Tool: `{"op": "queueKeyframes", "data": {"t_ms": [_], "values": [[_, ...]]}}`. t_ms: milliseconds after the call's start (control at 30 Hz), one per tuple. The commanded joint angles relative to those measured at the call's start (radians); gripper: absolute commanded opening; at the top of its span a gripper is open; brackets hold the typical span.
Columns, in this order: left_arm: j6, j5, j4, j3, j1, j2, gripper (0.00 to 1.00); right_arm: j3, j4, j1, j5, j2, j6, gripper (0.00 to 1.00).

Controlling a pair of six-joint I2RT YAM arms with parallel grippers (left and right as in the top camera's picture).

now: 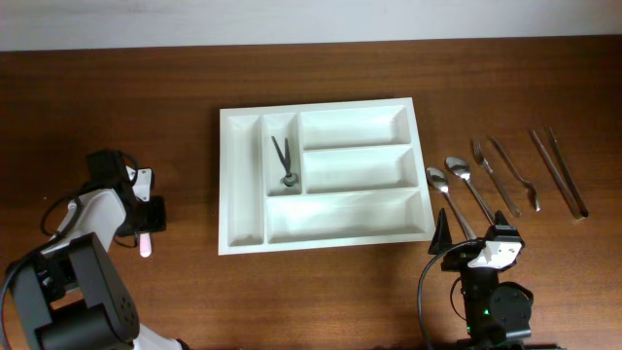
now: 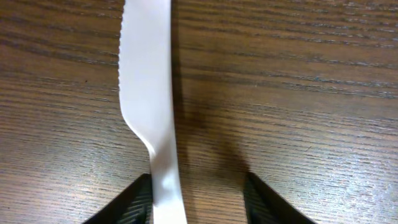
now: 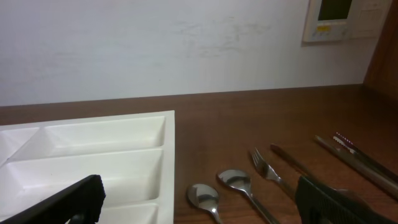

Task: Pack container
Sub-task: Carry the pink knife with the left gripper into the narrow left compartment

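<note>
The container point(image 1: 243, 175) is a large white tray with five compartments at the table's centre; its right end shows in the right wrist view point(image 3: 169, 143). Small dark tongs point(image 1: 285, 160) lie in its second narrow compartment. A white plastic knife point(image 2: 149, 93) lies flat on the table left of the tray point(image 1: 146, 243). My left gripper point(image 2: 198, 180) is open and low over the knife's handle, which lies against the left finger; overhead it is at the left point(image 1: 148, 228). My right gripper point(image 3: 199, 214) is open and empty in front of the tray's right corner point(image 1: 473, 233).
Metal cutlery lies in a row right of the tray: two spoons point(image 1: 436, 180) point(image 1: 458, 168), a fork point(image 1: 483, 160), another utensil point(image 1: 515, 175) and two long thin pieces point(image 1: 559, 170). The spoons point(image 3: 205, 198) and fork point(image 3: 267, 168) lie just ahead of my right gripper.
</note>
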Motion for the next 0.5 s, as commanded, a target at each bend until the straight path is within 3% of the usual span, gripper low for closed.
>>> {"op": "queueKeyframes", "data": {"t_ms": [0,100,333,367,400,467], "values": [[0.006,-0.025,-0.002,-0.013,0.003,0.045,0.36,-0.005,-0.008,-0.007,0.013,-0.006,0.005,0.99],[-0.046,-0.025,-0.002,-0.013,0.003,0.045,0.21,-0.005,-0.008,-0.007,0.013,-0.006,0.005,0.99],[-0.055,-0.021,0.002,-0.013,0.003,0.045,0.13,-0.005,-0.008,-0.007,0.013,-0.006,0.005,0.99],[-0.055,-0.021,0.001,-0.01,0.003,0.045,0.11,-0.005,-0.008,-0.007,0.013,-0.006,0.005,0.99],[-0.055,-0.02,-0.004,0.0,0.003,0.044,0.02,-0.005,-0.008,-0.007,0.013,-0.006,0.005,0.99],[-0.056,-0.02,-0.021,0.026,0.003,0.043,0.02,-0.005,-0.008,-0.007,0.013,-0.006,0.005,0.99]]}}
